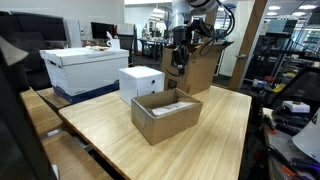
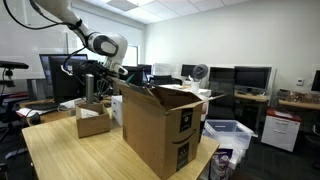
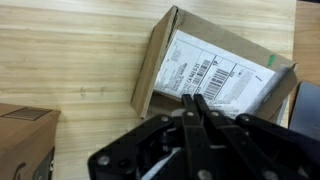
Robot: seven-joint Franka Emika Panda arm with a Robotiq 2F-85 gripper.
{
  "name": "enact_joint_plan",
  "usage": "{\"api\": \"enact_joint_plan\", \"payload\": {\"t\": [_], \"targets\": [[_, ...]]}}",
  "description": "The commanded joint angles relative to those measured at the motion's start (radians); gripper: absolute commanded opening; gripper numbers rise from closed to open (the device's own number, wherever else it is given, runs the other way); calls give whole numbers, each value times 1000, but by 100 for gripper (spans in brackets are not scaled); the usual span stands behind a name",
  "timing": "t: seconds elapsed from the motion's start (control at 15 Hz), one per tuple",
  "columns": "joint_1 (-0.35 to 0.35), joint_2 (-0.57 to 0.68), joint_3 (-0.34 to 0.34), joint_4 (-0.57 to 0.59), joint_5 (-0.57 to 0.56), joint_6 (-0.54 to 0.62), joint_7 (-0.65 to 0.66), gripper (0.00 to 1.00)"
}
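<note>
Wrist view: pincer [image 3: 195,100] closed tight, empty, over open box [image 3: 152,68]; barcode label [image 3: 218,75] inside visible here.

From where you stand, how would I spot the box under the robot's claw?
Start at the big wooden table. Near its middle sits a low brown cardboard box, flaps open, below the shut gripper. Unlike the closed white box and the tall brown box nearby, it holds a white packet with a barcode label.
</note>
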Motion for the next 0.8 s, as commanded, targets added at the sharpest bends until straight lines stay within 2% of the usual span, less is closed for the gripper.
{"api": "enact_joint_plan", "payload": {"t": [0.0, 0.2, 0.47, 0.6, 0.73], "targets": [[-13, -36, -9, -28, 23, -8, 26, 37], [-2, -52, -14, -24, -36, -21, 35, 54], [24, -109, -11, -39, -135, -13, 126, 75], [36, -138, -8, -35, -209, -31, 169, 89], [43, -158, -5, -35, -263, -46, 195, 97]]}}
